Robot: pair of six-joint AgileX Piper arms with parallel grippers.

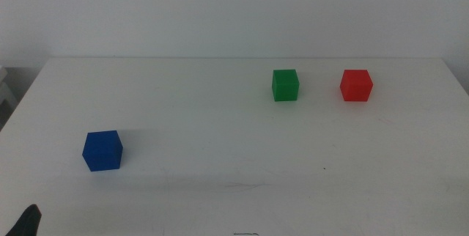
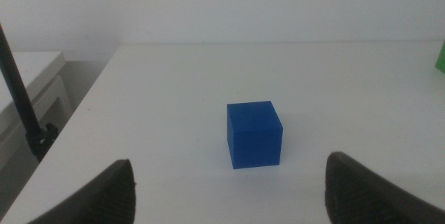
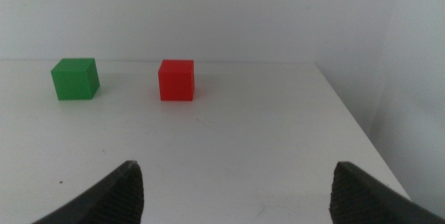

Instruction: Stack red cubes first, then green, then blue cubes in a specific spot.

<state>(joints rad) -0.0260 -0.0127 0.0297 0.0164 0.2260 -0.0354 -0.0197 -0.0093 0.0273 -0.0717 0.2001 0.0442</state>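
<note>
Three cubes apart on the white tabletop, both claws empty.
Left claw and right claw gape wide, gripping nothing; the blue cube sits nearest at left, the green cube and red cube farther back, right.

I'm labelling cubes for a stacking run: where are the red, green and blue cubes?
red cube (image 1: 356, 85): middle view, front face.
green cube (image 1: 285, 86): middle view, front face.
blue cube (image 2: 254, 138): left wrist view, front face.
</note>
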